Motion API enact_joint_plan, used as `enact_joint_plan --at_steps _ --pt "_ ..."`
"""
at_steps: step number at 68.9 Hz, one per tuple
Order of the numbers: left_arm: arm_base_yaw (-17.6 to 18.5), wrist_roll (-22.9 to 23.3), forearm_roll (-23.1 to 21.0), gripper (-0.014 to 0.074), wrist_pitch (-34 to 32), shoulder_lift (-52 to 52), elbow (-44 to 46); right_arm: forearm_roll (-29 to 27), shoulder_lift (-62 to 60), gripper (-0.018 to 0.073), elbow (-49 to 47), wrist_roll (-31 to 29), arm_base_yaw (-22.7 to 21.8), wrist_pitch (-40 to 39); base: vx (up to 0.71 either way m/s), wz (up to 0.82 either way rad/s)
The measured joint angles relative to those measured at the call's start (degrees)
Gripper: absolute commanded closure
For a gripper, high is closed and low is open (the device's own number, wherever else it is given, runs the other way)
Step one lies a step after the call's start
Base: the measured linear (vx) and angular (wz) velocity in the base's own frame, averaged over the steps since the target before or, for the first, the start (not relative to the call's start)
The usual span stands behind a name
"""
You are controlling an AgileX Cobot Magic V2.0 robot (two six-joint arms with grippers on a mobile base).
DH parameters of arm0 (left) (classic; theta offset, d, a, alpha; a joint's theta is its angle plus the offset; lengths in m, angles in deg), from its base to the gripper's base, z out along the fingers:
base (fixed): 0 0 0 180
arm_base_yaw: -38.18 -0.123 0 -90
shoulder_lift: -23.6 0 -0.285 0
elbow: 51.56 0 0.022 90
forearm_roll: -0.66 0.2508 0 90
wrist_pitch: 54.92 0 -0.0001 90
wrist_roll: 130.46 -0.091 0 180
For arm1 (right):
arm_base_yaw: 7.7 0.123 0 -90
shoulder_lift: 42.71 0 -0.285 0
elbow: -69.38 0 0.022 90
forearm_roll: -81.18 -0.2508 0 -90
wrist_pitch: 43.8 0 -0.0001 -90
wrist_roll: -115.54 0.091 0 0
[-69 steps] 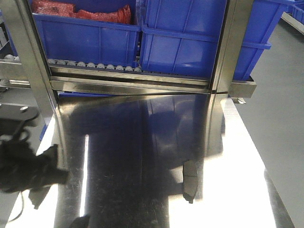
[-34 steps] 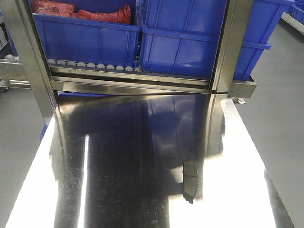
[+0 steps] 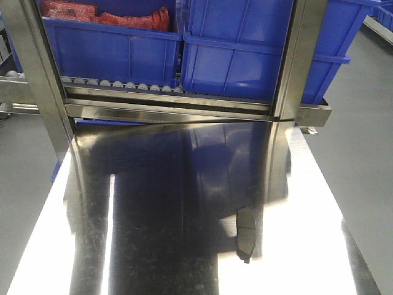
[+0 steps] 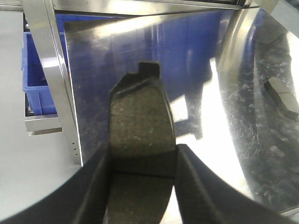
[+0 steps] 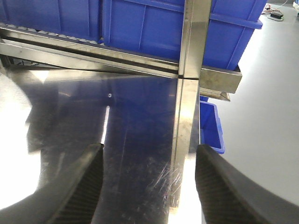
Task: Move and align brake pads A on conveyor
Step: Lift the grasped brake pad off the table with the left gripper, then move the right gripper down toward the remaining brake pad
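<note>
Left gripper [image 4: 142,156] is clamped on a flat curved grey brake pad with dark backing plate [image 4: 140,116]. The long axis is pointed straight ahead of the fingers, tab at the far end. A second grey pad [image 4: 282,95] is seen ahead-right of it, lying flat on the mirror-shiny steel tabletop [image 3: 153,215]. Right gripper [image 5: 149,161] is spread wide with nothing held. The dark conveyor belt isn't shown, so placement direction can't be judged. Blue plastic bins [image 3: 233,55] are racked ahead.

Front overview, wrist close-ups (shared tabletop [image 3: 184,215])
</note>
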Motion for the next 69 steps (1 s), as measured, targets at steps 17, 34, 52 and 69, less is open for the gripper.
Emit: enact_joint_plan --at_steps 17,34,52,69 --pt "0.00 -0.07 0.00 0.0602 0.00 0.00 0.00 0.00 0.00 0.0146 0.00 0.00 0.00 0.00 0.00 0.00" --pt "0.00 -0.07 0.00 0.0602 0.00 0.05 0.00 0.00 0.00 0.0146 0.00 0.58 0.00 -0.05 0.00 0.00" --pt "0.00 -0.07 0.00 0.0602 0.00 0.05 0.00 -0.12 13.33 0.0146 -6.18 3.37 0.00 5.85 0.00 0.00" --pt "0.00 -0.07 0.00 0.0602 0.00 0.05 0.00 -0.31 36.66 0.0146 -12.14 6.31 0.00 10.83 0.00 0.00"
